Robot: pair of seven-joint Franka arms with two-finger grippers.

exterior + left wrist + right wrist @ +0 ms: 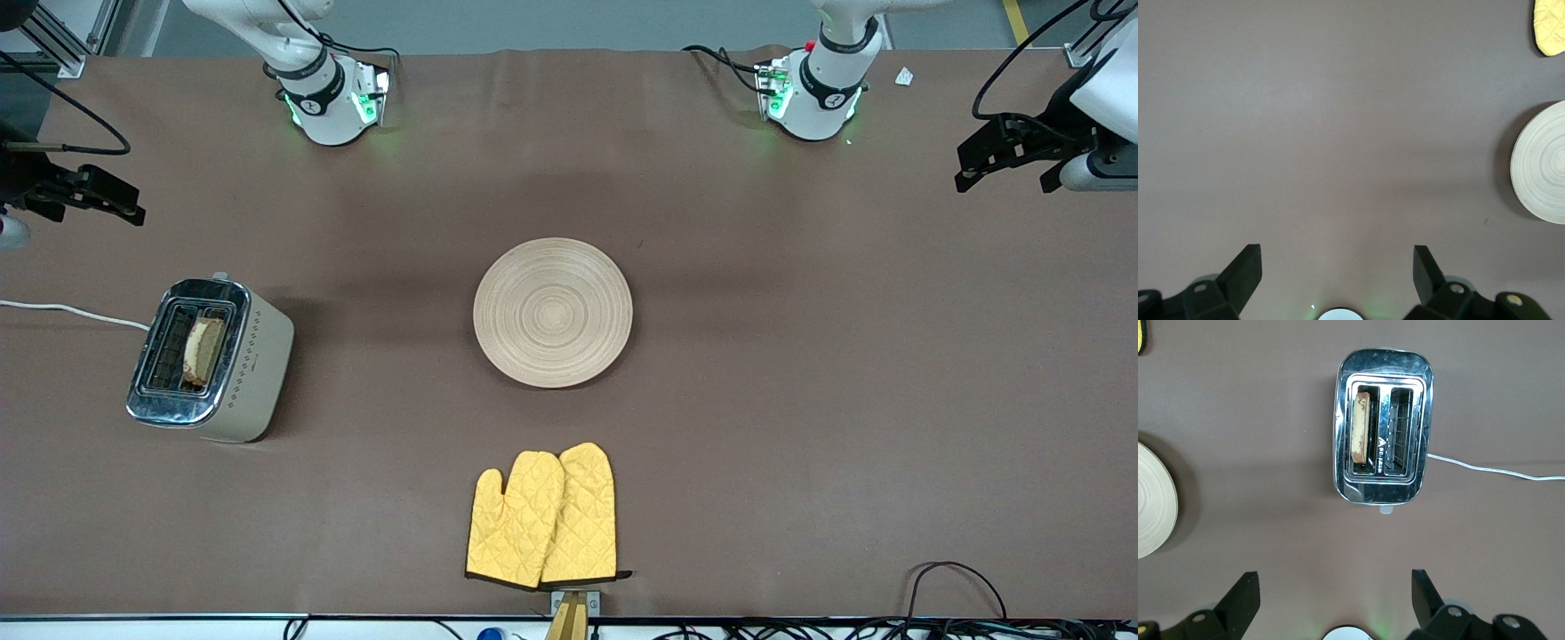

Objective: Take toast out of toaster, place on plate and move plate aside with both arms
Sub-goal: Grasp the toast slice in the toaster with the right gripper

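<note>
The toast (204, 348) stands upright in one slot of the chrome-topped toaster (253, 356), toward the right arm's end of the table. The round pale wooden plate (552, 311) lies bare at the table's middle. My right gripper (124, 203) hangs open and empty over the bare table at that end. Its wrist view shows the open fingertips (1245, 590), the toaster (1405, 490), the toast (1360, 430) and the plate's edge (1151, 500). My left gripper (1000, 173) hangs open and empty over the left arm's end. Its wrist view shows its fingertips (1248, 263) and part of the plate (1541, 163).
A pair of yellow oven mitts (544, 517) lies nearer the front camera than the plate; one shows in the left wrist view (1550, 27). The toaster's white cord (62, 311) runs off the table's right-arm end. Cables (951, 578) lie along the front edge.
</note>
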